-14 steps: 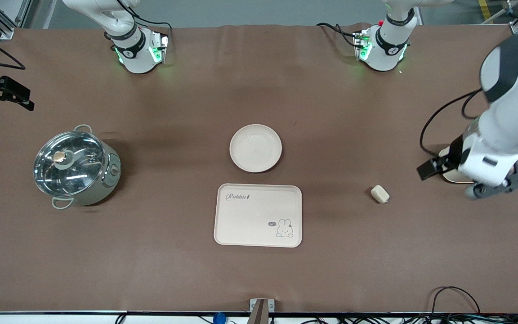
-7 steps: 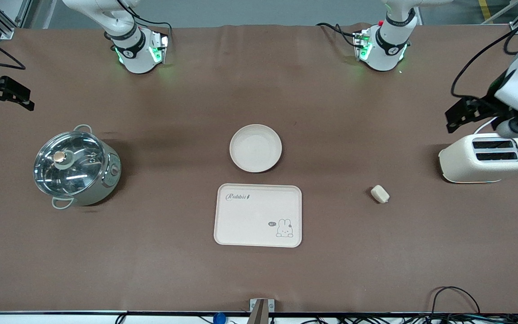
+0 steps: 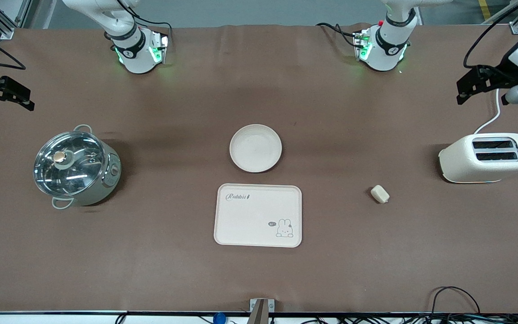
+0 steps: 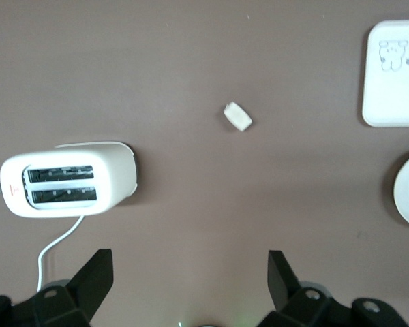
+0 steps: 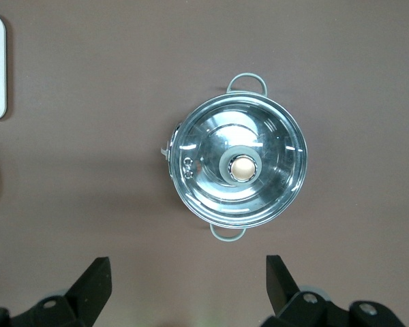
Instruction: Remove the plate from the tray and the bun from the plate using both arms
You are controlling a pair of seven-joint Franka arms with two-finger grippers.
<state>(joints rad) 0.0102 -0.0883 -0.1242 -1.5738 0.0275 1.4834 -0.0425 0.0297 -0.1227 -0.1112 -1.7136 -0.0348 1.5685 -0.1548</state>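
The round cream plate [image 3: 255,148] lies on the brown table mid-way between the arms, just farther from the front camera than the rabbit tray [image 3: 258,215]. The small pale bun [image 3: 380,194] lies on the table between the tray and the toaster; it also shows in the left wrist view [image 4: 238,116]. My left gripper [image 3: 486,83] hangs open and empty in the air over the toaster's cord at the left arm's end; its jaws stand wide apart [image 4: 189,276]. My right gripper [image 3: 5,92] waits open and empty [image 5: 188,279] at the right arm's end, above the table near the pot.
A cream toaster [image 3: 486,157] with a white cord stands at the left arm's end of the table. A steel pot with a glass lid [image 3: 75,166] stands at the right arm's end. Cables lie along the table's near edge.
My left arm has risen and swung away from over the toaster toward the table's edge, uncovering the toaster. The right arm, plate, tray and bun have not moved.
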